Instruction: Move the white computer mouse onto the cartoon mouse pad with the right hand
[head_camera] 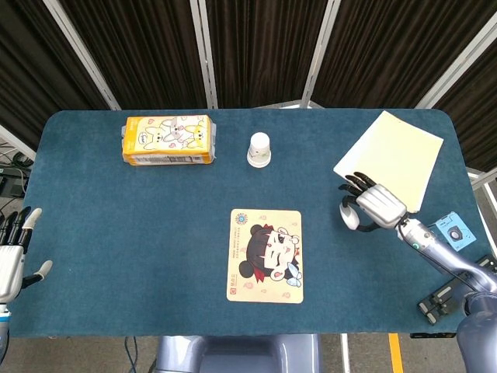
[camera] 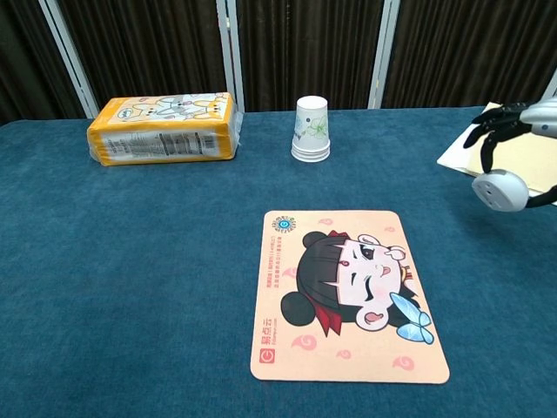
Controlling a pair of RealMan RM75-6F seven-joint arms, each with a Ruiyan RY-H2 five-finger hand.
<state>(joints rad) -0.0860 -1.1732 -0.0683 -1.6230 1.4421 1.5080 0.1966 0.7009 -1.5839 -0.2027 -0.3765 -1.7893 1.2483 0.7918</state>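
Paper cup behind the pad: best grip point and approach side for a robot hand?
Grip the paper cup around its side wall, about midway up, coming in level from the front or right. It stands upside down, wide rim on the table and closed base up, so the wall tapers upward and a top pinch could slip. The tissue pack sits well off to its left.

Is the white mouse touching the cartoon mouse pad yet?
Apart. The chest view shows the right hand holding the white mouse off to the right of the cartoon mouse pad, with bare blue cloth between them.
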